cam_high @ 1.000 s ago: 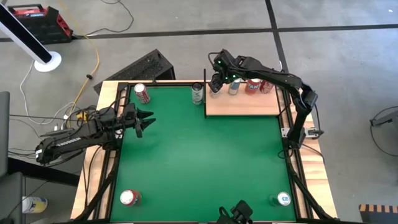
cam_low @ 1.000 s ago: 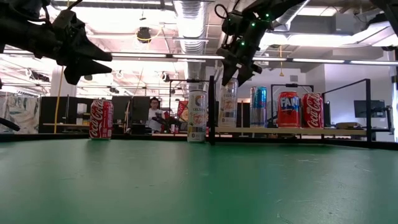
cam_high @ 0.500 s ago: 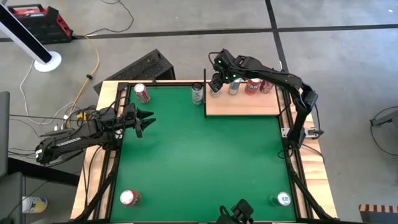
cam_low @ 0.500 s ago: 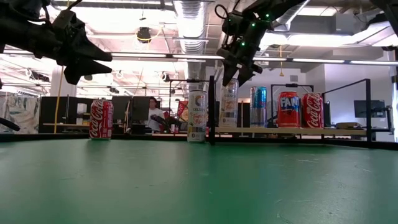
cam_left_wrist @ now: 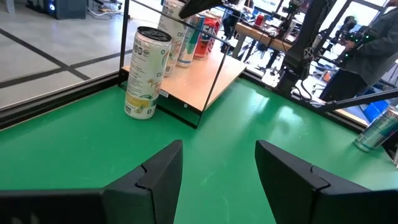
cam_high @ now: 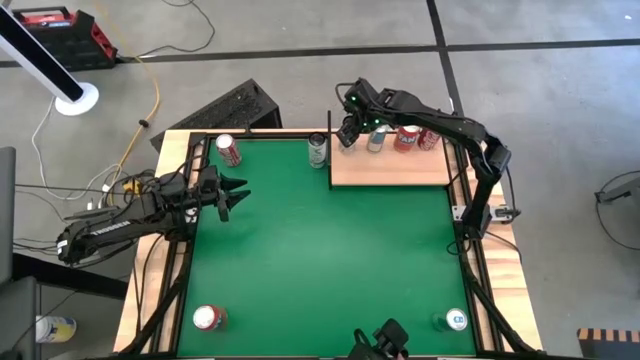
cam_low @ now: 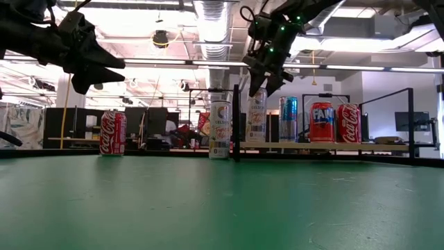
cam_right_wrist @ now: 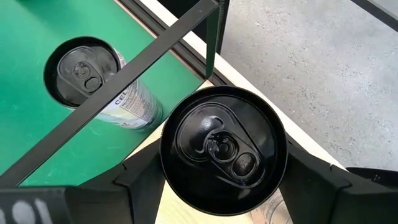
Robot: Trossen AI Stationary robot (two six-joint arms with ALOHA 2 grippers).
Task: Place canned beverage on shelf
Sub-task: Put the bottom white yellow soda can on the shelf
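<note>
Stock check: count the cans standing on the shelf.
4, in a row on the shelf: a pale can under the right gripper, then a blue can, an orange can and a red can. None seems hidden.

Open green felt [cam_high: 320, 260] mid-table; cans crowding the shelf [cam_high: 395, 170] rear edge.

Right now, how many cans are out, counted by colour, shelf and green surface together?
Red cans: 3
Orange cans: 1
Blue cans: 2
Pale cans: 2
Total: 8
</note>
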